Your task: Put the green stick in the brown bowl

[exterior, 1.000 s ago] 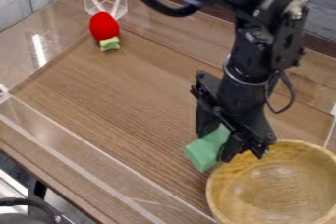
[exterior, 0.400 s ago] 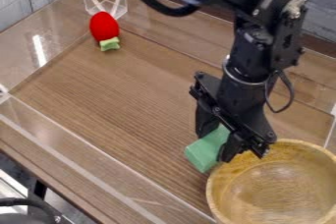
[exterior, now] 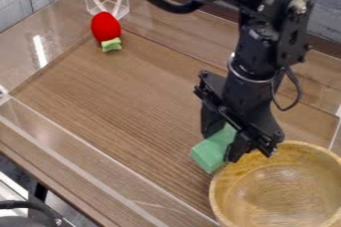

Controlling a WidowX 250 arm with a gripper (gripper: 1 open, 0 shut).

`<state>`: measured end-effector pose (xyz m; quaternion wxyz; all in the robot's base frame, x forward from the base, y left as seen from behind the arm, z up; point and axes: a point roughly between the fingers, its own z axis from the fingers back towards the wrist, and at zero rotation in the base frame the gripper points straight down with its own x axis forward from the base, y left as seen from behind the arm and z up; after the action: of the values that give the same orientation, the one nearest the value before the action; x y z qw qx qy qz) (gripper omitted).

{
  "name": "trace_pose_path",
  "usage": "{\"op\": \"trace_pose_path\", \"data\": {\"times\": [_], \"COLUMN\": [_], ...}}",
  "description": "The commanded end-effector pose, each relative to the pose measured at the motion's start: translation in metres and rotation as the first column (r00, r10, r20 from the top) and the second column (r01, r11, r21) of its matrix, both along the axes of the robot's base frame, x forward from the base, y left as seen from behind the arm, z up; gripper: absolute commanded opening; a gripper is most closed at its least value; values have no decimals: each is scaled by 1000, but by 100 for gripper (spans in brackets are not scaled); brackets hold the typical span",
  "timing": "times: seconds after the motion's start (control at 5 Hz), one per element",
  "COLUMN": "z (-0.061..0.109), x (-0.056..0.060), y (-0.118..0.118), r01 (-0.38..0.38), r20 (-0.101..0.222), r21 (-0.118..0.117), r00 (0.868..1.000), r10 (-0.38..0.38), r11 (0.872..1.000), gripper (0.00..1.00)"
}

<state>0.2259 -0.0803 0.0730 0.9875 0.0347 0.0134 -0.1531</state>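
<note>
A: Nearest the viewer, the round light-brown wooden bowl with the thick rim (exterior: 273, 203) occupies the near right part of the wooden table (exterior: 107, 102). Its place is unchanged.

B: And the task's object?

A: The small matte green rectangular block (exterior: 210, 155) lies at the bowl's far left rim, its lower end close beside it. Whether the two touch cannot be told. The block is not in the bowl.

B: What has just changed?

A: More of the block's green upper part shows below the black gripper (exterior: 232, 139). The fingers have shifted slightly relative to it, or the block has turned a little; the view does not settle which.

B: State of the pincer?

A: Clenched, apparently grasping the green block; the dark fingers hide part of the contact.

B: What does this mean for the task?

A: Transport seems only just begun; lifting, carrying and release remain. The block probably needs to clear the rim and pass toward the bowl's middle. Opened here, the pincer might drop it outside, and a low path could catch the rim.

B: Anything farther off?

A: The red rounded toy with a small green base (exterior: 104, 27), near the table's far left corner. It has not moved and plays no part.
</note>
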Motion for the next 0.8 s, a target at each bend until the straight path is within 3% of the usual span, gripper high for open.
{"op": "trace_pose_path", "data": {"times": [0.0, 0.6], "z": [22, 32], "x": [12, 16], "y": [-2, 2], "r01": [-19, -52], "r20": [80, 113], "r21": [-35, -59], "r00": [997, 992], "r10": [22, 59], "r11": [999, 997], "gripper": [0, 0]}}
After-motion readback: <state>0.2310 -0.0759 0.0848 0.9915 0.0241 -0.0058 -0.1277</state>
